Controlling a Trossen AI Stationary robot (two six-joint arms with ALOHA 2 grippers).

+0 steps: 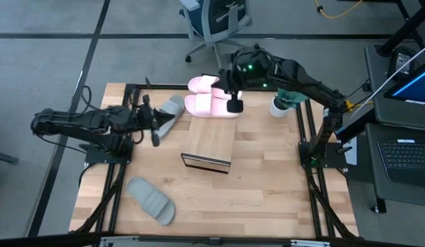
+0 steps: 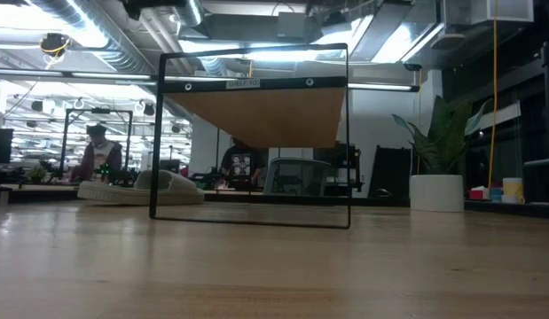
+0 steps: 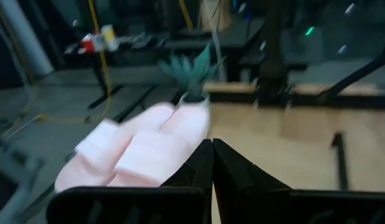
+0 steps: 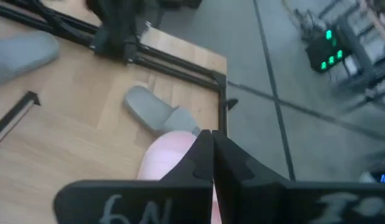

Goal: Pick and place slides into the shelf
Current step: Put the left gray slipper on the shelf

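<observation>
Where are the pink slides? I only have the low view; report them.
Observer: Both pink slides lie side by side at the table's far edge, on the shelf.
Operator: Report the right hand.
Observer: The right hand hangs shut over the pink pair, holding nothing.
Operator: Now the grey-green slides.
Observer: One grey-green slide lies beside the shut left hand; the second slide sits near the front-left corner.

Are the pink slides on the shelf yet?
Yes. In the high view both pink slides lie on top of the shelf, at its far end.
</observation>
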